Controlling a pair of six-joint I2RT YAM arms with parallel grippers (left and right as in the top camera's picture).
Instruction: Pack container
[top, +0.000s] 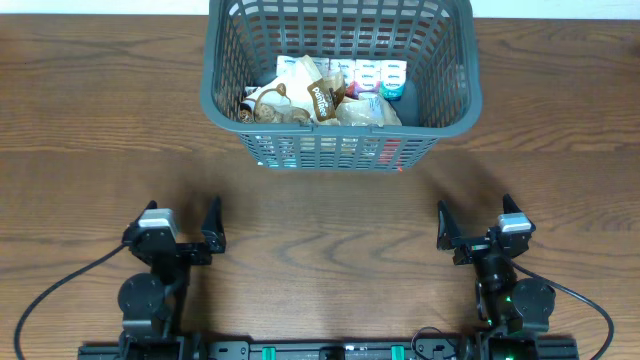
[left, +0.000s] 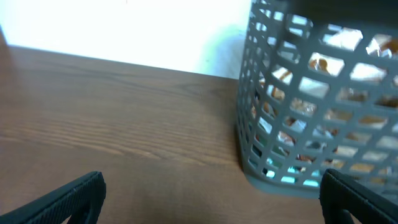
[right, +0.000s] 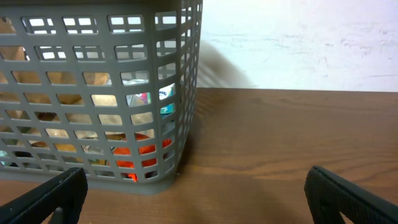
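Fingers spread wide on the left gripper, gripping nothing. Same wide spread on the right gripper, likewise empty.

Overhead view: both grippers well apart from the container, on its near side, one off each near corner. Container upright on the wooden table, snack packs inside it.

Left wrist view: left gripper fully apart and empty, short of the container, which stands ahead and to the right. No contact.

Right wrist view: right gripper fully apart and empty, short of the container, which stands ahead and to the left. No contact.
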